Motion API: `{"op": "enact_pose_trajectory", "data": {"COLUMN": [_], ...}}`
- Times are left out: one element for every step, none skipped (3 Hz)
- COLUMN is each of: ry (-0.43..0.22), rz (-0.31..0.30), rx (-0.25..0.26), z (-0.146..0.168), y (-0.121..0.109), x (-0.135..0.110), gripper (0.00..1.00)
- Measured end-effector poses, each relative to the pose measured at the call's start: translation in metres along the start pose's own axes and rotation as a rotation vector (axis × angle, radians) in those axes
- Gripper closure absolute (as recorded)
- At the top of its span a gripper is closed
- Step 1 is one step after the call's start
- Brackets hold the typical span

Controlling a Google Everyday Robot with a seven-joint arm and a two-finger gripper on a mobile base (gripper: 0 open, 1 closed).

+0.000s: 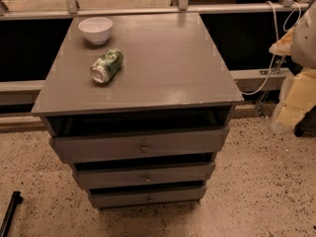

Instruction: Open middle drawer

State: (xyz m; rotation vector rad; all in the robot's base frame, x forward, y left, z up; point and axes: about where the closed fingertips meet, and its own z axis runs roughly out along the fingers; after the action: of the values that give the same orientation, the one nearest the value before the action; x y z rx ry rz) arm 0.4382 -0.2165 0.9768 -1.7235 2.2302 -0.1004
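A grey cabinet (pixel 148 78) stands on a speckled floor with three drawers stacked in its front. The middle drawer (pixel 108 177) has a flat low grey front and one small round metal knob (pixel 147 178). It sits between the taller top drawer (pixel 98 147) and the smaller bottom drawer (pixel 118 199). Dark gaps show above each drawer front. My gripper is in view. Its white and cream shape shows at the right edge, well away from the drawers.
A white bowl (pixel 96 29) and a green can (pixel 106 66) lying on its side rest on the cabinet top. A white cable (pixel 269 63) hangs at the right. A black bar (pixel 10 212) lies on the floor at bottom left. A rail runs behind.
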Motion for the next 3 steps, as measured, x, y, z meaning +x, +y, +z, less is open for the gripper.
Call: {"op": "enact_pose_trajectory", "data": {"ry": [-0.010, -0.034, -0.138], "rz": [0.001, 0.002, -0.048], "rx": [-0.006, -0.022, -0.028], "z": [0.005, 0.018, 0.057], "y": [0.000, -0.001, 0.036], "x": [-0.001, -0.003, 0.001], "gripper": [0.00, 0.00, 0.00]}}
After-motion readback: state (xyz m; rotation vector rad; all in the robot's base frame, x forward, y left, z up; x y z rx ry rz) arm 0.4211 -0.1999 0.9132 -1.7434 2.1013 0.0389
